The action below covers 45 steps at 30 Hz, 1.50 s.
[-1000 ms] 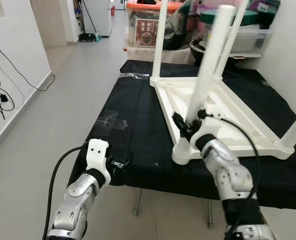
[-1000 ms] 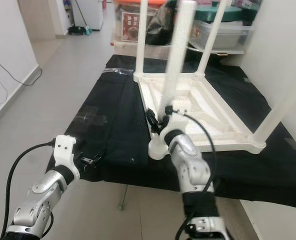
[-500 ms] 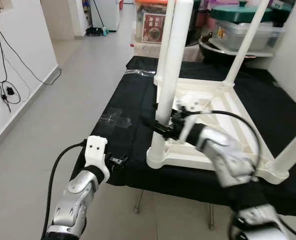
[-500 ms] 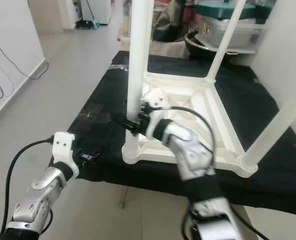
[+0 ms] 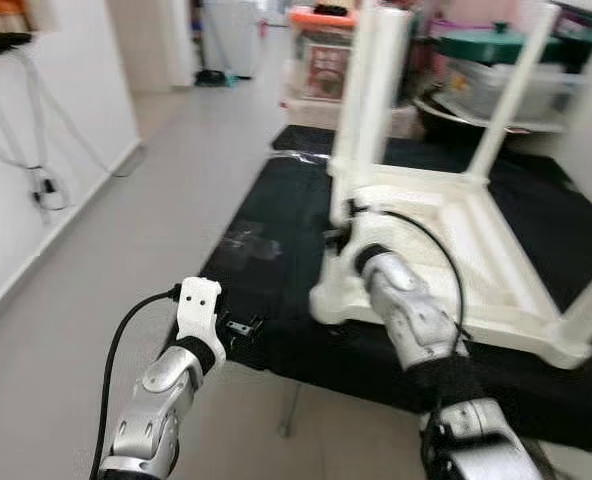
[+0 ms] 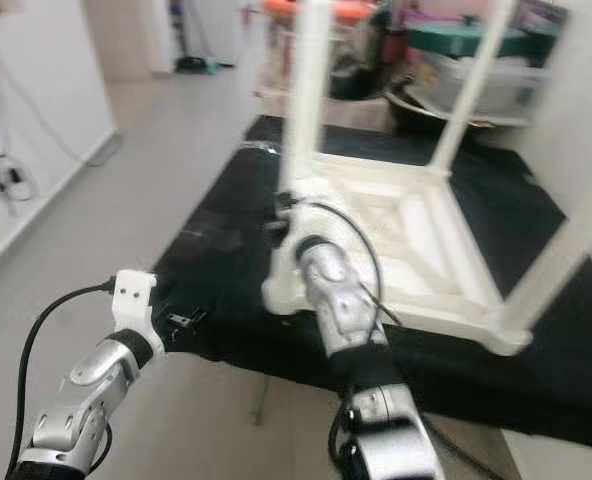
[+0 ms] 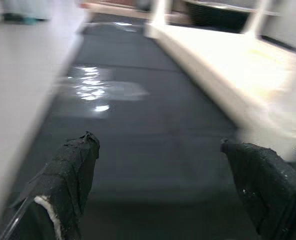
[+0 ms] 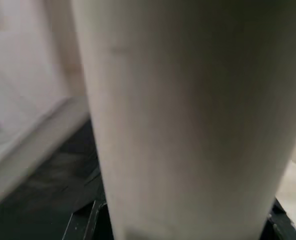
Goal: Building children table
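A white children's table [image 5: 481,235] lies upside down on the black-covered worktable [image 5: 281,200], its legs pointing up. The near-left leg [image 5: 374,110] stands upright in its corner socket [image 5: 334,297]. My right gripper [image 5: 344,236] is shut on this leg low down; in the right wrist view the leg [image 8: 188,115] sits between the black fingers [image 8: 83,225]. My left gripper [image 5: 244,328] hovers at the worktable's front left edge, open, with nothing between its fingers [image 7: 70,170] and bare black cloth [image 7: 153,125] beyond them.
Storage boxes [image 5: 321,50] and a lidded tub [image 5: 496,75] crowd the far end of the worktable. A shiny tape patch [image 5: 251,240] marks the cloth. Grey floor [image 5: 126,230] runs along the left, with cables [image 5: 36,150] on the white wall.
The near-left leg is still upright in its socket. My right gripper has shifted around its base. The camera has moved; the left arm has stayed put.
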Tool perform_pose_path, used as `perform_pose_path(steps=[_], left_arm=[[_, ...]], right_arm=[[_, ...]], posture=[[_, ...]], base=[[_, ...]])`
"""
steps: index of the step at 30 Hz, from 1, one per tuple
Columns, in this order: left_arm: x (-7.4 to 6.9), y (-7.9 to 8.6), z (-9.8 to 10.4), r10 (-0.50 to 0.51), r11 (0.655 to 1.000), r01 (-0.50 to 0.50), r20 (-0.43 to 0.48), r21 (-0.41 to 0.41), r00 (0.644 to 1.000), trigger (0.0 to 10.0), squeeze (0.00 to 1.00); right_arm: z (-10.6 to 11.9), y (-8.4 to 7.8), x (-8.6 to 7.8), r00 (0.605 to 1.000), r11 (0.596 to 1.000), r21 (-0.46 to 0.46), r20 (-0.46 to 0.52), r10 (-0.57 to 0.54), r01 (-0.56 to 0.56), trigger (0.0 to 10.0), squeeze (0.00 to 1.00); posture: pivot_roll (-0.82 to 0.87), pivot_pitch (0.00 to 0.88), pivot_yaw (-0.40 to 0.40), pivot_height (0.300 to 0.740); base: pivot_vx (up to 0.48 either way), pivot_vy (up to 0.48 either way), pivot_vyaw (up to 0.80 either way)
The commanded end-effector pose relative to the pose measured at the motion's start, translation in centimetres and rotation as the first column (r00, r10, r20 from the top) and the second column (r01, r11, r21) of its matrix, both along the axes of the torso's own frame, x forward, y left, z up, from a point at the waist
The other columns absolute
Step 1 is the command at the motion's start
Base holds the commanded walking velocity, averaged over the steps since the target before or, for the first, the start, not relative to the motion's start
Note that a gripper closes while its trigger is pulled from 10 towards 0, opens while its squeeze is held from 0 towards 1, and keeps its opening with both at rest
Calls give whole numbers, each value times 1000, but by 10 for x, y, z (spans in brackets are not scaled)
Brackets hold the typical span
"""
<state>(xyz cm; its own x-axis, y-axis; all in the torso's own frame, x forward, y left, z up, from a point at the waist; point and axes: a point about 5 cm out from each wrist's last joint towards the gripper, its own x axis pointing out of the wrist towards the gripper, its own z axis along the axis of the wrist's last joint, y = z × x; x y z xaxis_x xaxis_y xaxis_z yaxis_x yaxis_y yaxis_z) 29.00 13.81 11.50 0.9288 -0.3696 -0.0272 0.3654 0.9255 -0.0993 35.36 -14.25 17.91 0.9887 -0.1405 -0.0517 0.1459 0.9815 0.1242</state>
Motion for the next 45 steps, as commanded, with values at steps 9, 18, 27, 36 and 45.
perform_pose_path(steps=[9, 18, 27, 36, 45], left_arm=[[0, -3, -3, -24, 1000, 24, -16, 12, 1000, 10000, 0], [3, 3, 0, -10, 1000, 10, -5, 15, 1000, 10000, 0], [1, -5, 0, -21, 1000, 21, -2, 11, 1000, 10000, 0], [3, 2, 2, -5, 1000, 5, 3, 23, 1000, 10000, 0], [0, 1, 0, -11, 1000, 11, -4, 20, 1000, 10000, 0]], right_arm=[[-7, 36, -27, 987, 985, 67, -3, 162, -162, 10000, 0], [46, 51, -23, 700, 698, 123, 272, 660, -706, 10000, 0], [21, 85, -60, 260, 275, -116, 129, 957, -954, 10000, 0], [6, 93, -18, 669, 670, -112, 54, 741, -734, 0, 0], [-52, -36, -17, 965, 982, -16, -186, -187, 187, 0, 0]], posture=[[80, 0, -47, 740], [86, 0, -64, 740], [122, 0, -78, 740], [110, 0, -64, 740], [98, 0, -62, 740]], base=[[0, 0, 0], [0, 0, 0], [0, 0, 0], [0, 0, 0], [0, 0, 0]])
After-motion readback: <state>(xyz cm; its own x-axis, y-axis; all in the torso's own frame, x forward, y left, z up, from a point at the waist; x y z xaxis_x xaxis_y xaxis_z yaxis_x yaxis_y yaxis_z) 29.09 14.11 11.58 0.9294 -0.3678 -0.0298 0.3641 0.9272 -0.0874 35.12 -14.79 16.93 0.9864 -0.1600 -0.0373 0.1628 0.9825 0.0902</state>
